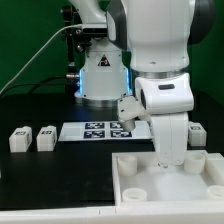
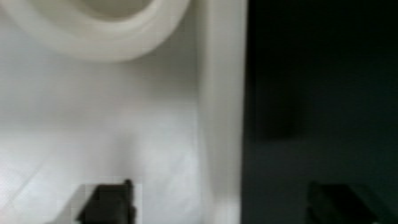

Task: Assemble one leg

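The gripper [image 2: 228, 205] hangs with its fingers spread and empty across the edge of the white tabletop [image 1: 160, 190], while one leg [image 1: 20, 139] and a second leg [image 1: 47, 138] lie loose on the counter [image 1: 50, 185], so I judge that no leg is mounted yet.

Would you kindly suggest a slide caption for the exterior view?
The arm's tool hangs over the white tabletop, marker board and three small white parts beyond.

Seen in the exterior view, the tabletop [image 1: 160, 192] blocks 6 o'clock under the gripper [image 1: 172, 160]. A tagged white part [image 1: 197, 133] crowds 2 o'clock, and the marker board [image 1: 105, 129] lies at 10. A round white cup sits at 8 o'clock.
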